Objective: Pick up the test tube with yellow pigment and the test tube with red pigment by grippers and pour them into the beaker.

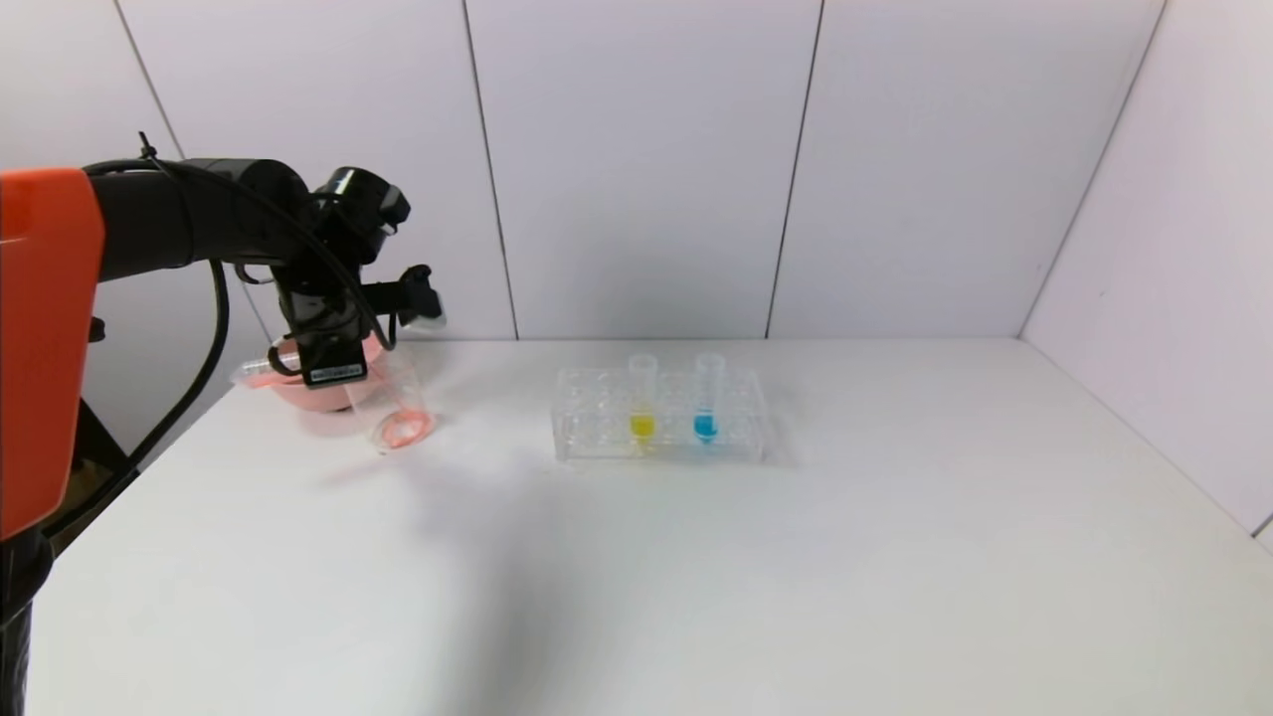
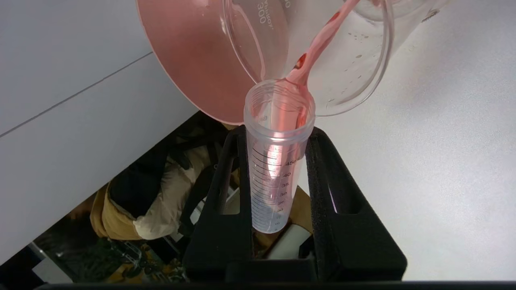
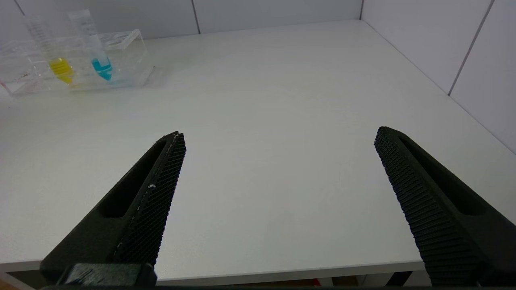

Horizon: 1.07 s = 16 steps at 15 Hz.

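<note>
My left gripper [image 2: 278, 135] is shut on the test tube with red pigment [image 2: 274, 177] and holds it tipped, mouth down, over the beaker [image 2: 363, 80]. A thin red stream runs from the tube's mouth into the beaker. In the head view the left gripper [image 1: 338, 383] is at the table's far left, above the beaker [image 1: 393, 413], which has red liquid at its bottom. The test tube with yellow pigment [image 1: 642, 398] stands upright in the clear rack [image 1: 587, 418]; it also shows in the right wrist view [image 3: 60, 66]. My right gripper [image 3: 279, 133] is open and empty over the table's near edge.
A pink bowl [image 1: 298, 393] sits just behind the beaker, close to the left gripper. A blue-liquid tube [image 1: 707, 398] stands in the rack beside the yellow one. White walls close off the back and right side of the white table [image 1: 796, 577].
</note>
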Each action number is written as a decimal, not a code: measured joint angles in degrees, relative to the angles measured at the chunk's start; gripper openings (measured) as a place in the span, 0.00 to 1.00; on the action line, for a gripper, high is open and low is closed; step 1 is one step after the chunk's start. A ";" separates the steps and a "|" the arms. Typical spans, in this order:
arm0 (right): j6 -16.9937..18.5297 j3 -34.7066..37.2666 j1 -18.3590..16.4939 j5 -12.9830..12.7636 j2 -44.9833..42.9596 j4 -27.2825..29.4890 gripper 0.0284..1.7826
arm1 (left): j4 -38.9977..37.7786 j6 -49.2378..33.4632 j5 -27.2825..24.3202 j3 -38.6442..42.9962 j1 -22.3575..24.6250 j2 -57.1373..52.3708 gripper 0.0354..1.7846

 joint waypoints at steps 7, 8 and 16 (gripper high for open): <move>0.02 0.00 0.00 0.00 0.00 0.02 0.96 | 2.54 0.09 5.27 0.00 -1.24 0.13 0.22; 0.00 0.00 0.00 0.00 0.00 0.00 0.96 | 2.60 0.09 5.66 0.00 -1.46 0.10 0.22; 0.02 0.00 0.00 -0.01 0.00 0.00 0.96 | 1.06 -1.21 -0.24 0.71 -0.33 -2.65 0.22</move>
